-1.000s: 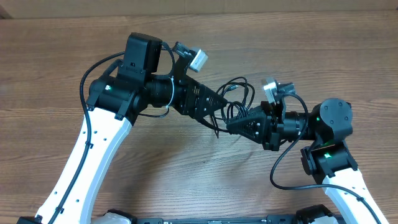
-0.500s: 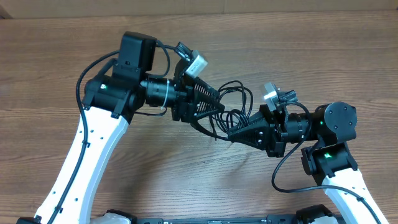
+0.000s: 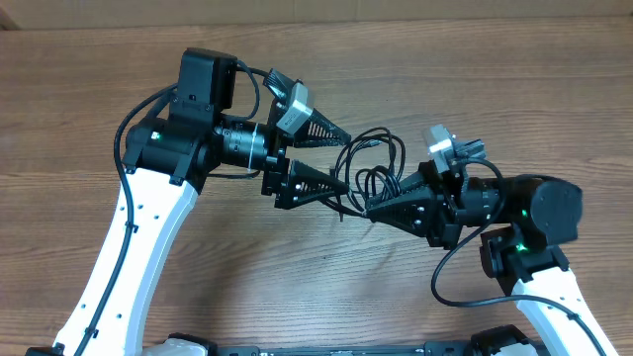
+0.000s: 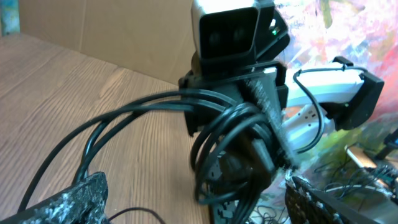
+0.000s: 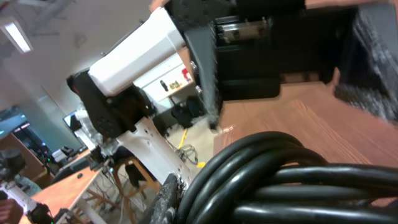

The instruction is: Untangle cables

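The cables (image 3: 378, 160) are a bunch of thin black loops hanging between the two arms above the wooden table (image 3: 475, 89). My right gripper (image 3: 373, 206) is shut on the lower side of the bunch. In the right wrist view the thick-looking black cables (image 5: 298, 180) fill the lower right, pressed against one finger (image 5: 169, 200). My left gripper (image 3: 348, 162) is open, its fingertips spread wide at the bunch's left edge. In the left wrist view the looped cables (image 4: 230, 143) hang ahead of the spread fingers (image 4: 68, 199), with strands trailing past the left one.
The right arm's camera housing (image 4: 227, 28) and wrist sit directly behind the bunch in the left wrist view. A thicker black arm wire (image 3: 450, 282) loops below the right wrist. Bare wooden table (image 3: 297, 267) lies below both arms.
My left gripper narrowed, then opened wide, and its arm rose slightly. My right gripper kept its hold on the cables and rose a little.
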Controlling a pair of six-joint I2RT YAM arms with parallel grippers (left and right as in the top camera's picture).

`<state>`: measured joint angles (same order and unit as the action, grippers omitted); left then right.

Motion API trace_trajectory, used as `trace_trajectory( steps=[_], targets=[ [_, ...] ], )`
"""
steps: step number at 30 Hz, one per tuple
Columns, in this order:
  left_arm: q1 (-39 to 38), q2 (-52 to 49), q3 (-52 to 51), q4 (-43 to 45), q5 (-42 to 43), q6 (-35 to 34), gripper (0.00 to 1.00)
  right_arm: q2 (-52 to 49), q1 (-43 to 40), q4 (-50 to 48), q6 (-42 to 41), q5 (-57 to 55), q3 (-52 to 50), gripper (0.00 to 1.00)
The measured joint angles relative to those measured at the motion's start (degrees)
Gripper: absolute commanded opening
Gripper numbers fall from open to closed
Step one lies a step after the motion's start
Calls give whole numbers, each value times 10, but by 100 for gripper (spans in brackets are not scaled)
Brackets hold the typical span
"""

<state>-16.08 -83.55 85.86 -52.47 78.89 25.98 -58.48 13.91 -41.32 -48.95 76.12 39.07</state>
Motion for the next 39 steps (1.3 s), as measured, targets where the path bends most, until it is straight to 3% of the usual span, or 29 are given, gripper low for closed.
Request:
trace_trajectory(
  steps=[5,9,14,23,29,32,34,35,38,39],
  targets=[
    [-2,0,0,0,13,32,87,0,4,-80,-66,0,0,8],
    [-21,0,0,0,37,61,79,0,28,-101,-83,6,0,8],
    [-50,0,0,0,51,89,65,0,38,-104,-90,17,0,8],
    [-57,0,0,0,65,102,48,0,38,-103,-93,19,0,8],
    [-80,0,0,-3,62,103,45,0,38,-104,-95,23,0,8],
    [-83,0,0,-5,57,103,32,0,38,-104,-95,24,0,8],
    [-86,0,0,-7,54,105,9,0,38,-104,-95,24,0,8],
    [-87,0,0,-6,52,107,4,0,38,-104,-95,24,0,8],
    [-87,0,0,-6,48,109,4,0,38,-104,-96,24,0,8],
    [-87,0,0,-6,47,109,4,0,38,-104,-96,24,0,16]
  ],
)
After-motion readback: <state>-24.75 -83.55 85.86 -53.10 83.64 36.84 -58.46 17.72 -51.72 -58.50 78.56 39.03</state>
